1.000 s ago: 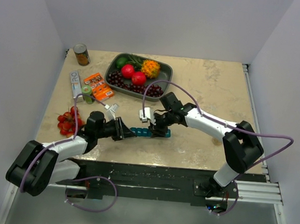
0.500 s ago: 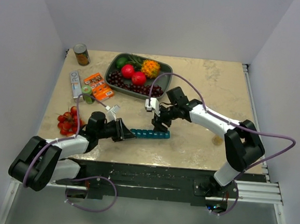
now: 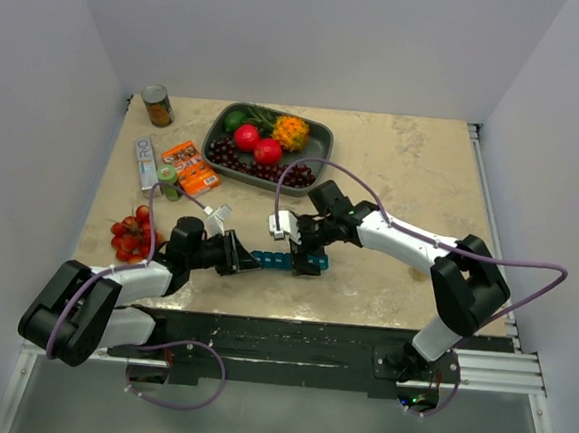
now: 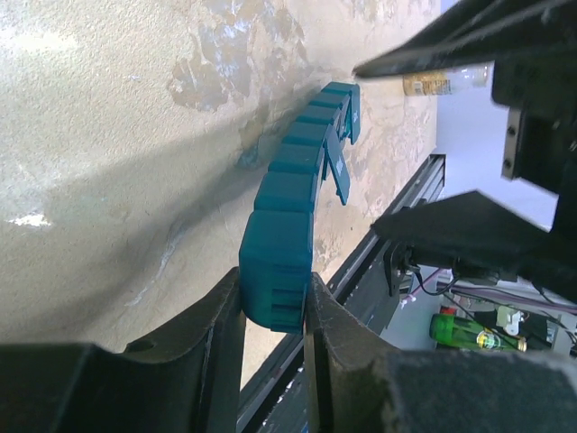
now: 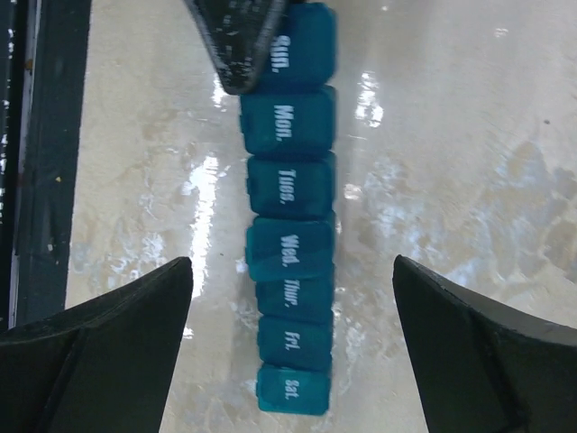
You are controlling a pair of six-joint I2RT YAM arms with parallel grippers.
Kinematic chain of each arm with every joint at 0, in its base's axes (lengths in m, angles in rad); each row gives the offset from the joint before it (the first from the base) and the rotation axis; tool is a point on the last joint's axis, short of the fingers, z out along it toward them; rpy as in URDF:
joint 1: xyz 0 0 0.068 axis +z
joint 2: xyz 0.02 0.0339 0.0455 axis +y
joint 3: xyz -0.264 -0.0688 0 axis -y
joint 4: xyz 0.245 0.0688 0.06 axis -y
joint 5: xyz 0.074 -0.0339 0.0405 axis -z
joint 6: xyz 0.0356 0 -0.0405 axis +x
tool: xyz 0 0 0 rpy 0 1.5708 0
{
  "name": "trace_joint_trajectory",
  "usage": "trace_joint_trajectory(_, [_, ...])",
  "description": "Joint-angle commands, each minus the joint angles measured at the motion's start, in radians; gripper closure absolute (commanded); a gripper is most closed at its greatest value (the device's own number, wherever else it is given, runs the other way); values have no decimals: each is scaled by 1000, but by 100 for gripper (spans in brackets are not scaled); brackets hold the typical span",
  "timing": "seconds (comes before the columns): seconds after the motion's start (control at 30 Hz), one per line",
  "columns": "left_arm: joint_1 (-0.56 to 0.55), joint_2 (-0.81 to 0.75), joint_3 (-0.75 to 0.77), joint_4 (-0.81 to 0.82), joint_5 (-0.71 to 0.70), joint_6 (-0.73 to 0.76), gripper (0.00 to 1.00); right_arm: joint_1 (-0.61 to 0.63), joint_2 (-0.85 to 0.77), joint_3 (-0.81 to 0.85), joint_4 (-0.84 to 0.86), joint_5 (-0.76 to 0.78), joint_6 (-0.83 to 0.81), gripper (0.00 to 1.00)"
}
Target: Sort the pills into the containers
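Jaws first: left jaws clenched on the left end of the pill organizer [image 4: 278, 236], at the "Sun" cell. They hold the strip's left end raised, likely so it won't slide when lids get pushed. Right jaws released and spread wide, hanging just above the middle-to-right cells, straddling the row with nothing between them. Wed lid [image 5: 290, 245] looks tilted, probably popped ajar; the left wrist view shows two flaps open. Organizer is tilted, its left end off the surface [image 3: 414, 166], near the front edge, running left to right between both arms. No pills visible anywhere. Small bottle [image 4: 439, 83] lies off to the right, possibly the pill source.
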Motion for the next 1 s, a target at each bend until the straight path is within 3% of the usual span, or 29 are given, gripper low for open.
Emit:
trace_joint_trajectory(0.0, [-3, 7, -8, 50, 8, -5, 100, 35, -31, -16, 28, 53, -35, 5])
trace_joint_trajectory(0.33, [-3, 6, -25, 84, 17, -20, 100, 84, 3, -31, 125, 217, 22, 8])
trace_joint_trajectory(0.8, [-3, 15, -37, 87, 17, -13, 100, 45, -32, -19, 163, 262, 103, 32])
trace_joint_trajectory(0.97, [-3, 32, -35, 95, 23, -11, 100, 25, -47, -25, 183, 262, 124, 36])
